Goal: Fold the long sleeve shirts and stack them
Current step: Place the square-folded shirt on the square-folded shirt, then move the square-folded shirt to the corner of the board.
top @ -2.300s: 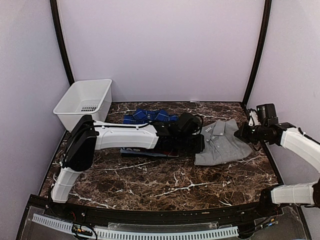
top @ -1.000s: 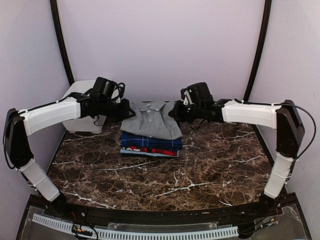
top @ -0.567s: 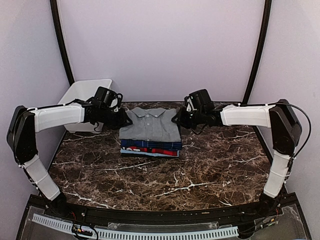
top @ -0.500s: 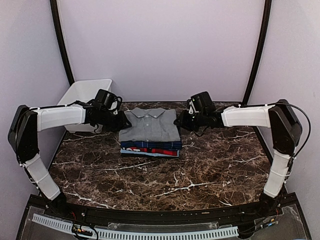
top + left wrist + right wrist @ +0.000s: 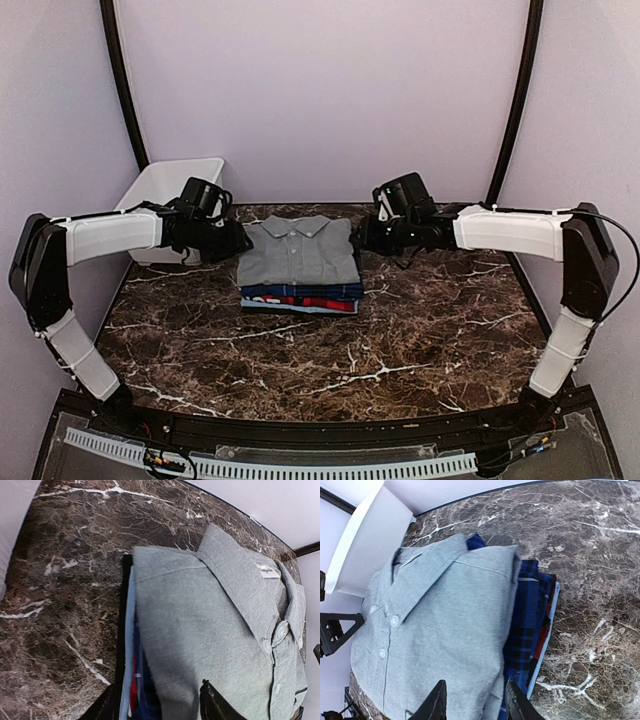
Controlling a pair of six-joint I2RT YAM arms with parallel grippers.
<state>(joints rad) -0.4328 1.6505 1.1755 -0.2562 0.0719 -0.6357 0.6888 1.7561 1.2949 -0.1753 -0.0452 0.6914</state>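
Note:
The long sleeve shirts lie folded in one stack at the back middle of the table. The light grey shirt (image 5: pixel 300 252) is on top, collar toward the far wall. Under it is the dark blue plaid shirt (image 5: pixel 300 290), and below that a shirt with red and white edges (image 5: pixel 298 300). My left gripper (image 5: pixel 238 243) is at the stack's left side, my right gripper (image 5: pixel 363 238) at its right side. In the left wrist view the left gripper (image 5: pixel 160 707) is open astride the grey shirt (image 5: pixel 210 630) edge. The right gripper (image 5: pixel 476 705) is open too, over the grey shirt (image 5: pixel 445 620) beside the plaid (image 5: pixel 530 615).
A white plastic basket (image 5: pixel 165 205) stands at the back left, just behind my left arm, and shows in the right wrist view as the basket (image 5: pixel 365 545). Dark marble table (image 5: pixel 330 360) lies in front of the stack. Black posts run up both back corners.
The grey shirt, held up by both grippers a second ago, now rests on the stack. Both grippers have opened and drawn slightly outward from it.

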